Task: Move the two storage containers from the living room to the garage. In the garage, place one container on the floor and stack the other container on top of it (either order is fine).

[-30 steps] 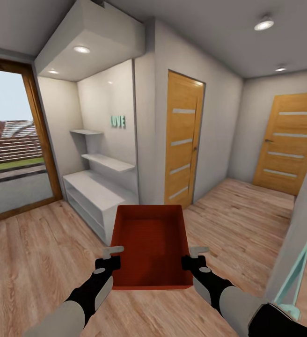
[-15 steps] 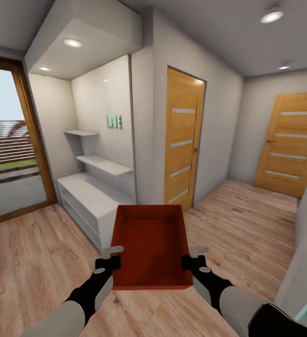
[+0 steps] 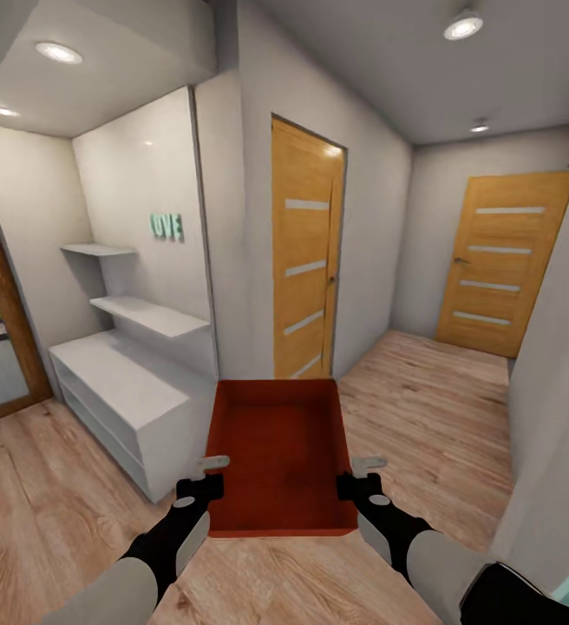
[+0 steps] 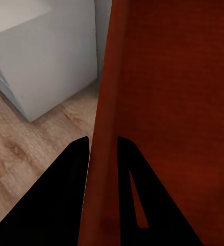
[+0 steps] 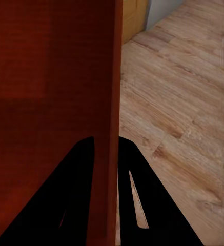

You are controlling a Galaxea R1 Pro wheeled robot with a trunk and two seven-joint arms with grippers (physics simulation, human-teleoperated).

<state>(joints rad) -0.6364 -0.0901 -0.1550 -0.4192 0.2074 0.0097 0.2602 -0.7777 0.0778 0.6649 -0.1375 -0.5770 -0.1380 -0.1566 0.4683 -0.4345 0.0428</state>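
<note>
In wrist cams: pincers [image 4: 102, 154] astride container [image 4: 168, 92] walls.

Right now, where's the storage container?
In the head view the storage container is low and centre, held between the left gripper and right gripper, just right of the white shelf unit.

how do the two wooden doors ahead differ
The near door sits in the wall beside the shelf alcove and is seen at a steep angle, so it looks narrow; the far door closes the end of the hallway and faces the camera, so it looks wide. The far door's handle is on its left edge; the near door's is on its right edge. Both are shut, orange-brown wood with four pale horizontal strips.
</note>
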